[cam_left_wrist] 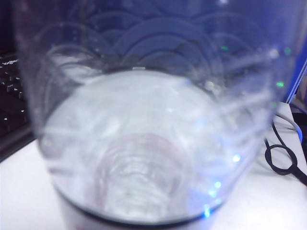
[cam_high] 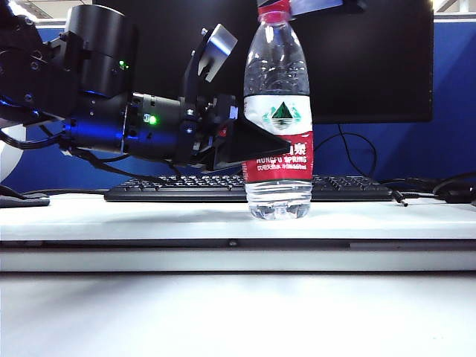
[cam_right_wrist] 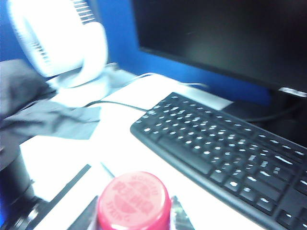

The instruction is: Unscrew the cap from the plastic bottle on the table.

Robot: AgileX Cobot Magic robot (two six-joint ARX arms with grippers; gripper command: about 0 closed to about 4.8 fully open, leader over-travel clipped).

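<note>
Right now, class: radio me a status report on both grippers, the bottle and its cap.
Left gripper clamped on the plastic bottle, upright on the table. Right gripper at the cap, grip unclear. Keyboard behind, nothing blocking.

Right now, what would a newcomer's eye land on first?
The plastic bottle standing upright mid-table, in front of the black keyboard, with the left gripper clamped on its labelled body from the left. Next, the red cap, filling the near edge of the right wrist view, with the right gripper's fingers flanking it at the bottle's top.
</note>
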